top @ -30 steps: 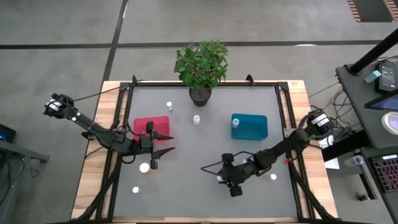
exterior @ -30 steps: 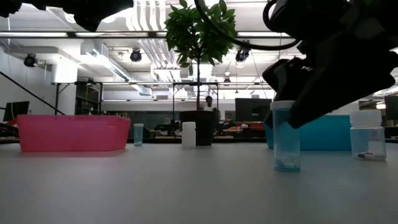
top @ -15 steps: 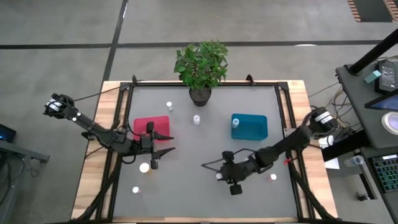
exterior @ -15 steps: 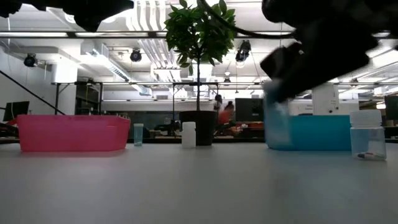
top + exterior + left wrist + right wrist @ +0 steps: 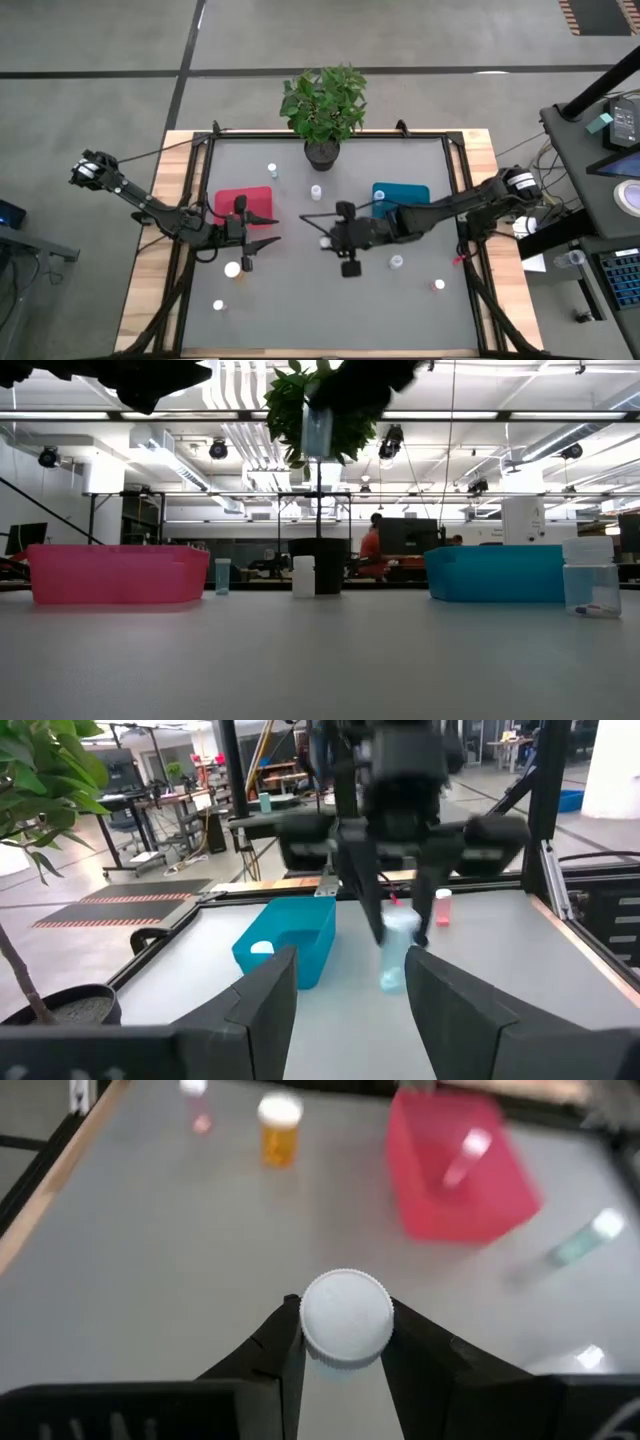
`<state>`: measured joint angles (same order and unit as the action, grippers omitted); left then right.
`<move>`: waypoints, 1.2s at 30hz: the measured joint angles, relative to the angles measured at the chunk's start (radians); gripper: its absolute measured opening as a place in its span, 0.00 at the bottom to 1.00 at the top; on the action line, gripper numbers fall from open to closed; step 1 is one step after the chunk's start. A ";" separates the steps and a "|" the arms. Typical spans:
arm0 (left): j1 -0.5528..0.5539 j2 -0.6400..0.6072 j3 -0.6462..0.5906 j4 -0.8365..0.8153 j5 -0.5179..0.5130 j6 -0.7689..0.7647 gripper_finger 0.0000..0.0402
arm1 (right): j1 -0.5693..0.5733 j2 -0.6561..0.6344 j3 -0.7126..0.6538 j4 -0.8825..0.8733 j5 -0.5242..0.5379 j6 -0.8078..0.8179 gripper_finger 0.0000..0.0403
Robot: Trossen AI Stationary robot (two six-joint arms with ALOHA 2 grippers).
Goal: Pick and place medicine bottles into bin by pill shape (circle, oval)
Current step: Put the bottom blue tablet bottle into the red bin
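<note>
White-capped clear bottle (image 5: 346, 1318) grasped in right claw (image 5: 340, 1342), no readable label; left claw (image 5: 350, 982) released.

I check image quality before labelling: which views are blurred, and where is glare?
Right wrist view: red rectangular plastic bin and far bottles smeared, white round cap in right hand sharp. Low view: bright ceiling strips, dark silhouetted arms. High view: sharp, even.

I'm counting two bins – one red (image 5: 257, 194), one teal-blue (image 5: 412, 207). I'm seeing eight medicine bottles (image 5: 316, 191) from above: six on the surface (image 5: 300, 310), one in the teal-blue bin, one in the right tool (image 5: 343, 1335). I'm also counting one potted plant (image 5: 323, 105).
</note>
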<state>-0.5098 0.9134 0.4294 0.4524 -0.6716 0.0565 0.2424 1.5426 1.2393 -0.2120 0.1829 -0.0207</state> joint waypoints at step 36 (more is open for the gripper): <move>0.164 0.331 -0.002 0.309 0.139 0.017 0.52 | -0.094 0.128 0.146 0.250 -0.008 -0.216 0.25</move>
<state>-0.3458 1.2441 0.4271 0.7615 -0.5323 0.0736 0.1486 1.6702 1.3849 0.0383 0.1749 -0.2363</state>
